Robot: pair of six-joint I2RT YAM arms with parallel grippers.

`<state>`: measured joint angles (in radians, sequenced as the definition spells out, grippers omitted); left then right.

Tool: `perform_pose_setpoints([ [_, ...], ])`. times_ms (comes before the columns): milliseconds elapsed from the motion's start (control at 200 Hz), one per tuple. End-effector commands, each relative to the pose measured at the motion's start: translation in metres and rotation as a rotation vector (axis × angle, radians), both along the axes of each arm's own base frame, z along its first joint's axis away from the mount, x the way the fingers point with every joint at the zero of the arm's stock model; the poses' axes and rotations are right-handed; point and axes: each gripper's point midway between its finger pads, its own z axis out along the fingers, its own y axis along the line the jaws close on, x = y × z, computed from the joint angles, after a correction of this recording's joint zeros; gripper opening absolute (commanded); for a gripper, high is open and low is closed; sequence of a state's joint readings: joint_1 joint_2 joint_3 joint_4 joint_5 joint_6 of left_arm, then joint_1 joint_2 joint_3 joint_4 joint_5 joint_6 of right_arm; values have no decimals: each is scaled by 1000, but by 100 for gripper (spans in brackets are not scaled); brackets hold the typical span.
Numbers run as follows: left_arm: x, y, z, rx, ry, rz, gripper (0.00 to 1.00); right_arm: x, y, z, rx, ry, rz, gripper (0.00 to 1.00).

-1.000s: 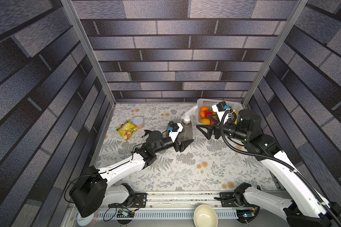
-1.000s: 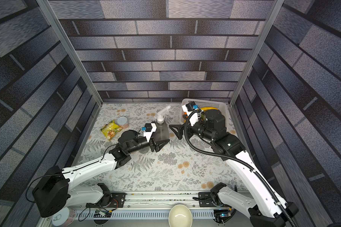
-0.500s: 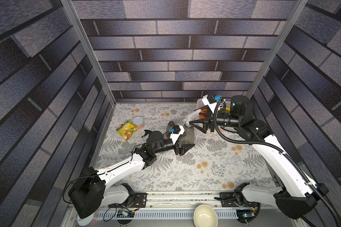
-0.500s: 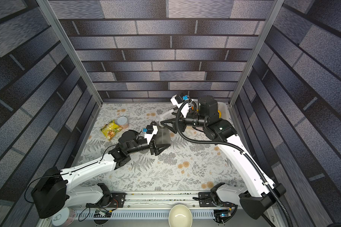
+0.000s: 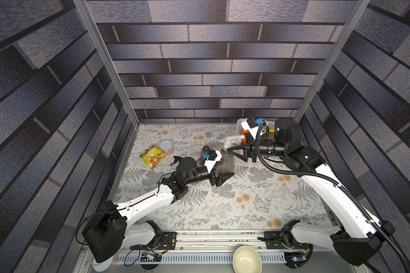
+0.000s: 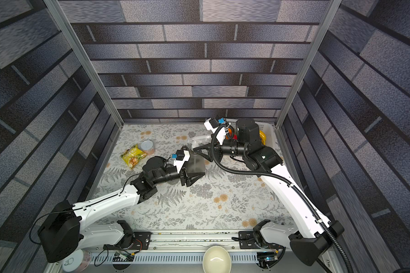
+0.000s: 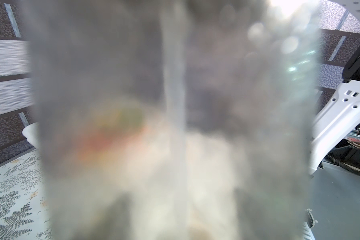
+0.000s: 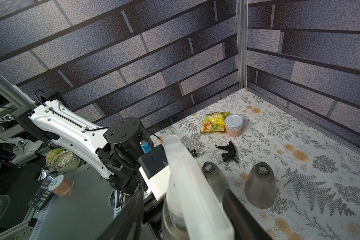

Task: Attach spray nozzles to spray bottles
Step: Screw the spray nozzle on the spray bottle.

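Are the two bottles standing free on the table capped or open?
Open. Both free bottles show bare mouths; two black nozzles lie loose nearby.

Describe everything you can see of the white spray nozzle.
The white spray nozzle is translucent, milky plastic, with a long flat-topped head. It sits on the neck of a grey bottle that the left gripper holds; its thin tube runs down inside. The right gripper flanks it, jaws not visibly clamped.

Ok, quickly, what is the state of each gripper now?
Left gripper: part shut, holding a grey bottle.
Right gripper: open, fingers either side of the white nozzle, gap at one finger.
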<state>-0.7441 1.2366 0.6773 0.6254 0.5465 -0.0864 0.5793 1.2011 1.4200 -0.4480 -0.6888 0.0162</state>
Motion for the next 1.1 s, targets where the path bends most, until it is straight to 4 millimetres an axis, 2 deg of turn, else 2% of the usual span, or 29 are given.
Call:
perform_pose_setpoints([
  [0,8,-1,15,-25,-26,18,78,-10,-2,-1,-13,2,-21,61],
  [145,11,-1,13,-17,-32,33,78,-19,2,-9,-40,15,-21,59],
  [396,11,1,11,-10,-38,44,78,-27,-4,-20,-57,42,-61,59],
  [636,11,2,12,-5,-48,53,78,-37,-3,-22,-59,57,-64,57],
  [922,12,3,9,5,-53,61,78,-45,-15,-35,-95,99,-105,55],
  [1092,12,2,8,6,-53,62,78,-54,-11,-30,-90,102,-83,51],
])
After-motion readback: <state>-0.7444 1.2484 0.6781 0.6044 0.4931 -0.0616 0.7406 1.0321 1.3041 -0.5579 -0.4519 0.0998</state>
